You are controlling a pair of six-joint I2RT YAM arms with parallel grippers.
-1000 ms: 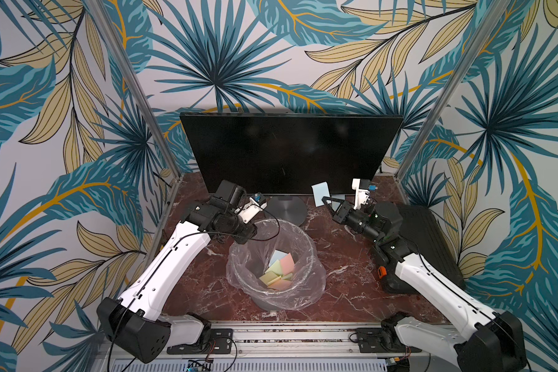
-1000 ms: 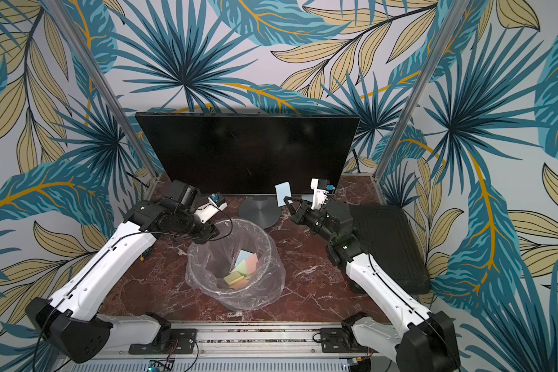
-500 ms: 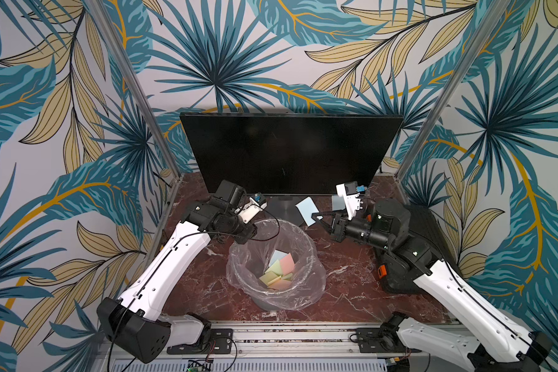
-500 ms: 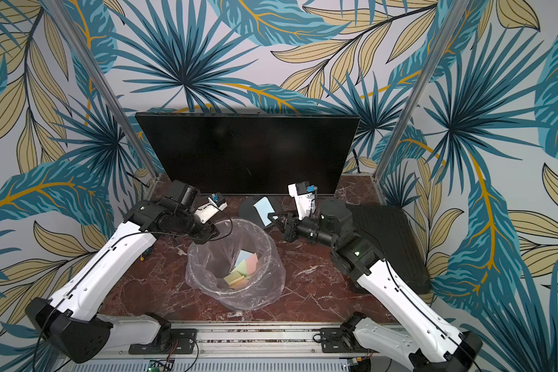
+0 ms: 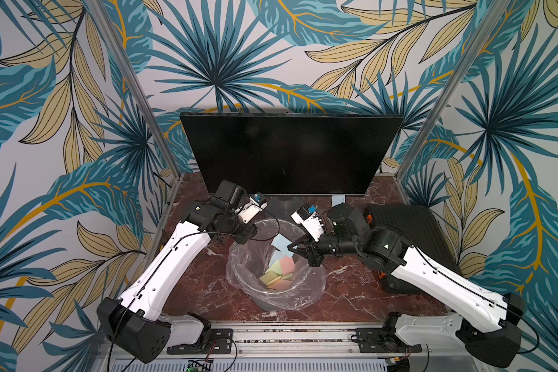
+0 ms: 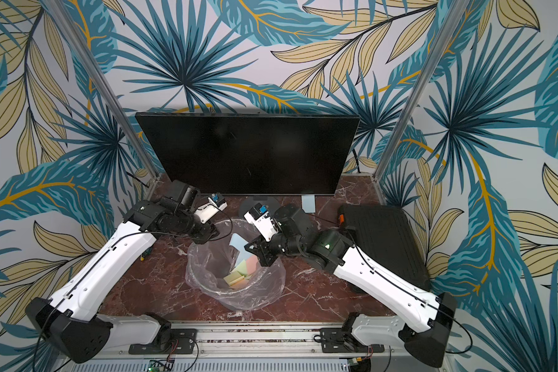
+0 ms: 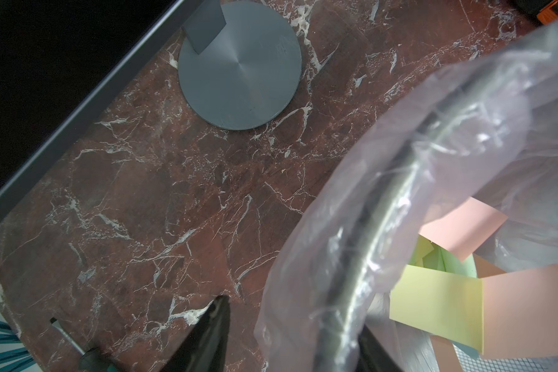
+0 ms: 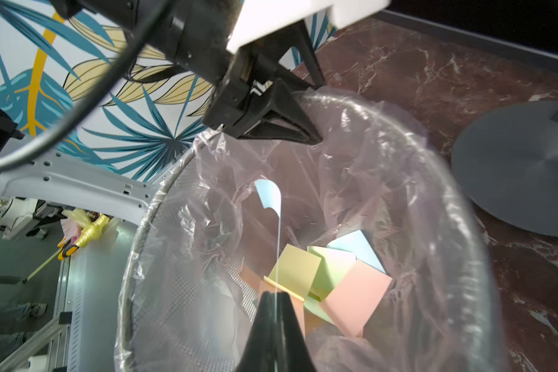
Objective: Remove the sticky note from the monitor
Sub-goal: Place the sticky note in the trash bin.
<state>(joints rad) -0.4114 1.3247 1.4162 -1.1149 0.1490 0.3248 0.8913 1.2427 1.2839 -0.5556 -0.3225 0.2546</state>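
Pale blue and thin, the sticky note point(image 5: 280, 242) sits below the centre of a top view. It is clear of the monitor point(image 5: 287, 151), whose dark screen fills the upper middle and shows no paper on its glass.

The note is pinched by its edge in the right hand point(image 5: 292, 250), whose 2 fingers are pressed flat together on it. From the fingertips it sticks out toward the upper left of the frame, so its long axis runs on from the hand, not across it. In the right wrist view it shows edge-on, a fine line rising from the fingers to a curled end.

Below it, as far as I can judge, lies the mouth of the bin point(image 5: 303, 296), lined with clear plastic. Loose notes point(image 5: 282, 267) in yellow, green, pink and blue lie at the bottom. The held note hangs over the upper part of that opening, nearer the rim than the middle. To my eye the coming move turns on this: letting go should drop it inside, though the gummed strip may cling to a finger.

At the bin's upper-left rim the left hand point(image 8: 314, 111) has its fingers partly spread, with rim and liner between them. I cannot tell whether they press on it.

Farther out, another pale blue slip point(image 5: 338, 199) shows just under the monitor's lower right edge. I cannot tell whether it hangs from the bezel or lies on the red marble surface point(image 5: 200, 283).
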